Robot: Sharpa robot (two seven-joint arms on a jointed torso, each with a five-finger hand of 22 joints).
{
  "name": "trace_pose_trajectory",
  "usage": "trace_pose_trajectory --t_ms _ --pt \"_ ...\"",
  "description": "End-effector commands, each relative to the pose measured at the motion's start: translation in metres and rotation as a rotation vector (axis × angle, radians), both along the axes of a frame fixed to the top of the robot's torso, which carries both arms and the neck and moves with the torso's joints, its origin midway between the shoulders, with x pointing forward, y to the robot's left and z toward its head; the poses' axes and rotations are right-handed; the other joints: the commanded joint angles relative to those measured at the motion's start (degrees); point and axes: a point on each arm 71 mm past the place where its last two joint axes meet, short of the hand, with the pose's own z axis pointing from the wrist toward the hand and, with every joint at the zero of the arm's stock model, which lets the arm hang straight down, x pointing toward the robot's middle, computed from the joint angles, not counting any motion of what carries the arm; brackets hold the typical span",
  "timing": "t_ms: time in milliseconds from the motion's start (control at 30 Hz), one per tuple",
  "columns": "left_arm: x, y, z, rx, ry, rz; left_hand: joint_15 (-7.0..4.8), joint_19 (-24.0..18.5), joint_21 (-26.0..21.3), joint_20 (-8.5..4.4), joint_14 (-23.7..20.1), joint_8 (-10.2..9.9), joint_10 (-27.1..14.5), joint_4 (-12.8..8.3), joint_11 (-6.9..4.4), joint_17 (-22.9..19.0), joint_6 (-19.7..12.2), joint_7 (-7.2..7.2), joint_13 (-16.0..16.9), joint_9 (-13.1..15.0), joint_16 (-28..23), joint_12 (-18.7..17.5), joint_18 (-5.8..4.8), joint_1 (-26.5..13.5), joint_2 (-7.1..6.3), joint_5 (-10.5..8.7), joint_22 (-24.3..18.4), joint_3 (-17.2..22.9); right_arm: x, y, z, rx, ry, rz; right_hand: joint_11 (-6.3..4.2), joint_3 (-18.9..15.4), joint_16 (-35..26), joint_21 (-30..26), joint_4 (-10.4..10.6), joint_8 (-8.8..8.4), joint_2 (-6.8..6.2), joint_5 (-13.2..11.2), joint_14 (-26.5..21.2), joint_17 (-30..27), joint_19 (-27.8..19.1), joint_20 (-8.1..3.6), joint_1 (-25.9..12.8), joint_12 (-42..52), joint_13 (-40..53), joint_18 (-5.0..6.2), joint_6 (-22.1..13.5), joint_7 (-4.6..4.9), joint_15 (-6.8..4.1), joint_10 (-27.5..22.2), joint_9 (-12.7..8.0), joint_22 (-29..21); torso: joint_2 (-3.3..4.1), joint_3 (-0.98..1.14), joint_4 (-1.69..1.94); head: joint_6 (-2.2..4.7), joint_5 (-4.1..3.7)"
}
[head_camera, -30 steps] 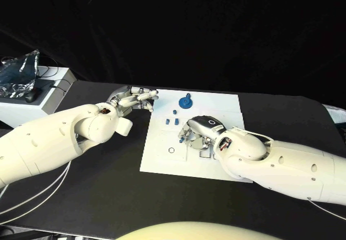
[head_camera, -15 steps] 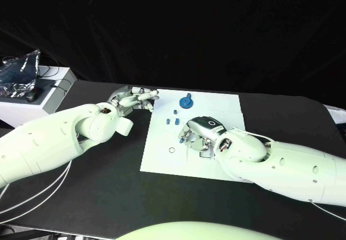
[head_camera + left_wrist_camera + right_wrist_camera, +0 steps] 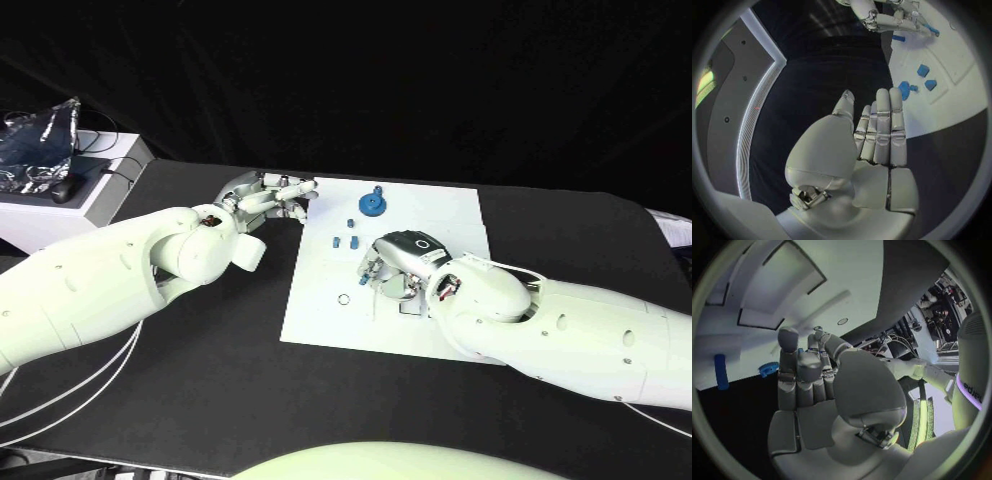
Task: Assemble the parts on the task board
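Note:
The white task board (image 3: 433, 215) lies in the middle of the table. A round blue part (image 3: 372, 204) stands near its far edge, with small blue parts (image 3: 343, 241) just in front of it. My right hand (image 3: 392, 270) hovers over the middle of the board, its fingers curled and the thumb pressed across them (image 3: 808, 363). It pinches a small blue part (image 3: 931, 31) at its fingertips. My left hand (image 3: 274, 197) is at the board's far left corner. Its fingers (image 3: 882, 125) are straight and hold nothing.
A small ring (image 3: 343, 299) lies on the board near its left edge, and rectangular recesses (image 3: 414, 308) sit beside my right hand. A white box (image 3: 90, 190) carrying a crumpled foil bag (image 3: 41, 145) stands at the table's far left.
My right hand has stayed over the middle of the board. The left hand and the loose parts have stayed where they were.

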Motion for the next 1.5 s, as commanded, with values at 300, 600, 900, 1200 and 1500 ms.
trace_pose_trajectory --t_ms 300,600,900,1200,1500 --pt "-0.0006 -0.0027 0.0003 -0.008 -0.004 -0.017 0.01 -0.01 -0.34 0.48 -0.42 0.35 -0.43 -0.17 0.1 -0.11 0.06 -0.11 -0.06 0.09 0.43 -0.03 -0.57 -0.02 -0.24 0.22 0.12 0.19 -0.0025 -0.0024 -0.0024 -0.031 -0.024 -0.018 -0.01 0.46 -0.19 -0.03 -0.18 0.38 0.33 0.05 -0.24 0.05 0.38 -0.09 -0.08 0.29 0.03 0.48 0.57 0.18 -0.04 0.51 1.63 2.25 0.05 0.08 -0.08 0.39 0.03" --pt "-0.0003 -0.0019 -0.0003 -0.007 -0.002 -0.015 0.01 -0.01 -0.34 0.48 -0.42 0.35 -0.43 -0.17 0.1 -0.11 0.06 -0.11 -0.06 0.09 0.43 -0.03 -0.57 -0.02 -0.24 0.22 0.12 0.19 -0.003 -0.0016 -0.0014 -0.019 -0.032 -0.017 -0.01 0.58 -0.17 0.04 -0.18 0.37 0.32 -0.04 -0.22 0.04 0.43 -0.1 -0.11 0.3 0.04 0.46 0.58 0.18 -0.04 0.55 1.62 2.27 0.12 0.09 -0.13 0.45 -0.02" --pt "-0.0004 -0.0019 -0.0005 -0.007 0.0 -0.017 0.01 0.01 -0.4 0.49 -0.45 0.36 -0.5 -0.19 0.11 -0.14 0.07 -0.13 -0.06 0.09 0.48 -0.09 -0.55 0.02 -0.21 0.22 0.2 0.23 -0.0028 -0.0008 -0.0007 -0.018 -0.045 -0.018 -0.01 0.58 -0.17 0.04 -0.18 0.37 0.32 -0.04 -0.22 0.04 0.43 -0.1 -0.11 0.3 0.04 0.46 0.58 0.18 -0.04 0.55 1.62 2.27 0.09 0.02 -0.08 0.34 -0.05" --pt "-0.0007 -0.0016 -0.0004 -0.006 0.002 -0.018 0.02 0.01 -0.45 0.5 -0.46 0.38 -0.54 -0.2 0.11 -0.15 0.14 -0.15 -0.06 0.09 0.5 -0.11 -0.55 0.03 -0.22 0.23 0.23 0.23 -0.0035 0.0037 -0.0011 -0.045 -0.059 -0.003 -0.01 0.71 -0.05 0.28 -0.21 0.36 0.23 -0.13 -0.23 0.19 0.48 -0.1 -0.07 0.29 0.03 0.43 0.61 0.18 -0.04 0.54 1.6 2.34 0.07 0.0 -0.12 0.3 -0.05" --pt "-0.0011 -0.001 -0.0004 -0.004 0.005 -0.019 0.03 0.02 -0.52 0.51 -0.49 0.38 -0.61 -0.16 0.13 -0.19 0.2 -0.18 -0.06 0.09 0.5 -0.14 -0.55 0.0 -0.22 0.23 0.27 0.2 -0.0043 0.0058 -0.0026 -0.094 -0.069 0.015 0.0 0.71 -0.01 0.26 -0.19 0.37 0.2 -0.2 -0.24 0.25 0.43 -0.09 -0.05 0.29 0.03 0.42 0.61 0.19 -0.03 0.51 1.58 2.34 0.05 0.03 -0.07 0.24 -0.07"
